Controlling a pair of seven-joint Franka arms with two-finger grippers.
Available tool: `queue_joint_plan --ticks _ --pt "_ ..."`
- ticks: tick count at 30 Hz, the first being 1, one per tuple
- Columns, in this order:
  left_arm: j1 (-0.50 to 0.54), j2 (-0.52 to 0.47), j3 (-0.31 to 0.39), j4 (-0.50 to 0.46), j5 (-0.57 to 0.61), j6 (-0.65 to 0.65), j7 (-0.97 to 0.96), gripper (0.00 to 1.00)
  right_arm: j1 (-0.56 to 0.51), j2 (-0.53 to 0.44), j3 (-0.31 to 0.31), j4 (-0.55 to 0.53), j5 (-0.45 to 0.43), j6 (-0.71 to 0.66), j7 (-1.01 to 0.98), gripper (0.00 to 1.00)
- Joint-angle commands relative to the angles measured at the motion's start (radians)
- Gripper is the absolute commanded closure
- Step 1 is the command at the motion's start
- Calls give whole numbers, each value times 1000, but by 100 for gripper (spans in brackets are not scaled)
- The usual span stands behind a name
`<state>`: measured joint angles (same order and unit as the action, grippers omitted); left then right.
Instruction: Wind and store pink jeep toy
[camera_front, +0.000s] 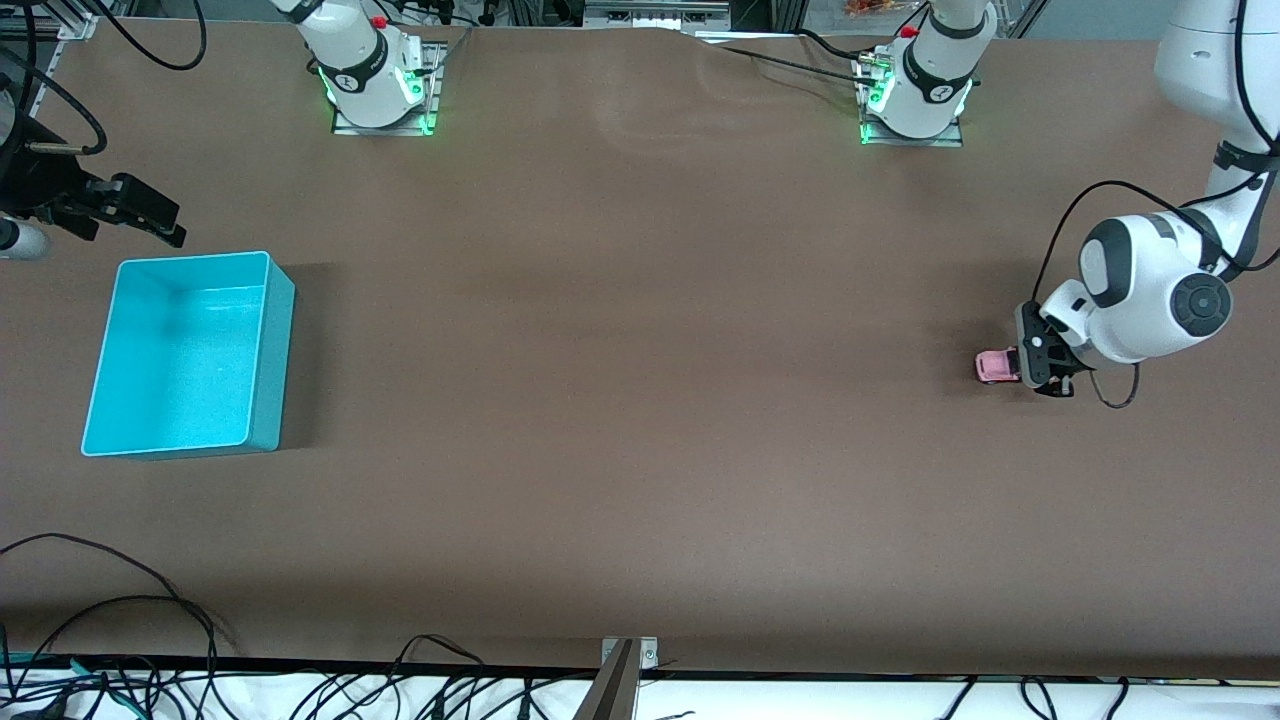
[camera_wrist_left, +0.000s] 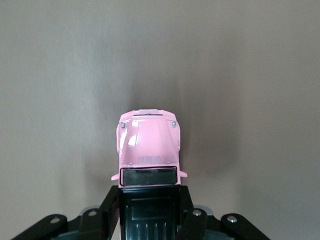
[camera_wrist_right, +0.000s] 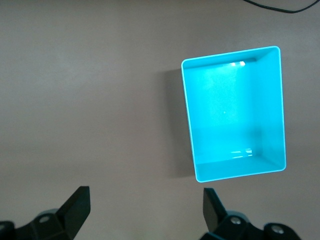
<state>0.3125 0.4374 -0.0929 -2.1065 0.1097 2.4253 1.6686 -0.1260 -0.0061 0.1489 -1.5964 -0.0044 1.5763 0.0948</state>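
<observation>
**One toy gripped, winding still to do**

Front view: I have the left gripper low at the left arm's end of the desk, its jaws closed on the black rear of the pink jeep toy. The jeep looks to be sitting on the desk or barely off it; I cannot tell which. Its pink nose points toward the right arm's end. The turquoise bin stands well apart, near the edge of the desk at the right arm's end, and it looks empty. The right gripper hangs over the desk beside the bin's corner that is farthest from the camera; that arm is waiting.

Left wrist view: the two fingers clamp either side of the jeep's black roof, with the pink bonnet sticking straight out ahead of them. The hold looks square and centred.

Right wrist view: the right gripper's fingers stand wide apart with nothing between them, and the bin sits below with bare desk around it.

My reading is that I am at the winding step. The next move calls for pressing the wheels onto the desk and dragging the jeep backward without letting it twist in the grip. After that comes letting the jeep go at the left arm's end of the desk.
</observation>
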Motion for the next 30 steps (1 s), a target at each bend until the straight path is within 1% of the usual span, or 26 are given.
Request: queue_joint_plan --ticks 1,6,11,19,25,30 --pt "69 46 -2 20 33 1 69 81 -4 8 6 27 14 -24 9 0" --pt "114 50 -2 28 47 5 128 81 -4 8 8 27 14 -24 9 0" --pt "164 70 -4 63 87 5 168 81 -4 8 8 27 14 -24 9 0" --pt "237 98 -4 102 91 5 253 81 -4 8 8 27 14 -24 9 0" --pt "264 122 -4 132 91 3 293 81 -4 8 8 27 14 -24 9 0" --pt "266 124 -4 141 91 1 315 81 -4 8 8 27 14 -24 9 0"
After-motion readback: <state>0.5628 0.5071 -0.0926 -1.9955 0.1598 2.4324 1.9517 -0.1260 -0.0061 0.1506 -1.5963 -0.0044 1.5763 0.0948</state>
